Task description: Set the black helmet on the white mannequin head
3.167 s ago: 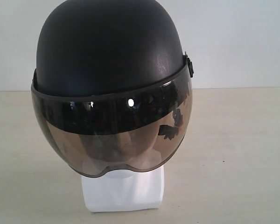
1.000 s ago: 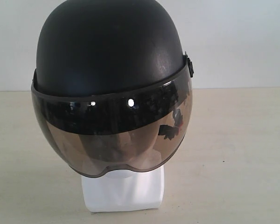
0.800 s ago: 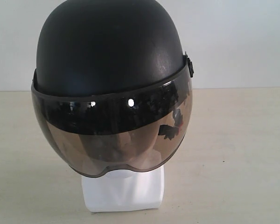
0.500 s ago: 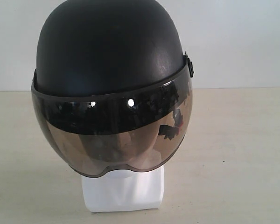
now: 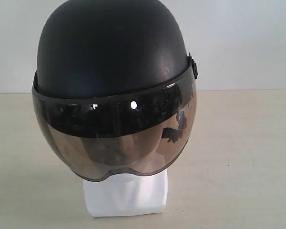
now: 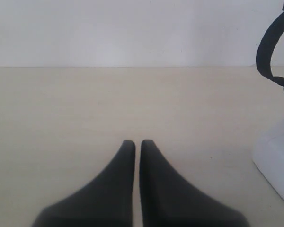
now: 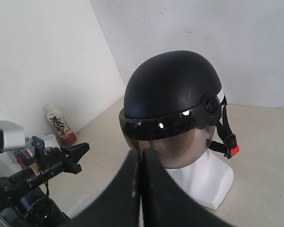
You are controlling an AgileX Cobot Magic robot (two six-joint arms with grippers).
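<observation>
Our left gripper (image 6: 137, 143) is clenched on nothing, its two dark fingers pressed nearly tip to tip above the pale bench (image 6: 61, 104), with a corner of the mannequin's white base off to one side and apart from it. Our right gripper (image 7: 141, 152) is also closed tight and empty, held clear of the helmet and touching nothing. The black helmet (image 5: 112, 52) sits on the white mannequin head (image 5: 126, 195), covering its crown. The smoky visor (image 5: 119, 138) is down over the face, so we see only the chin, neck and squarish base below its lower edge. The head stands upright on the bench in front of a plain white wall (image 5: 243, 43). A black chin strap (image 7: 225, 132) hangs loose beside the neck, with a red buckle bit (image 7: 234, 150) at its lower end. A labelled bottle (image 7: 60, 124) stands against the wall, well apart from the head.
</observation>
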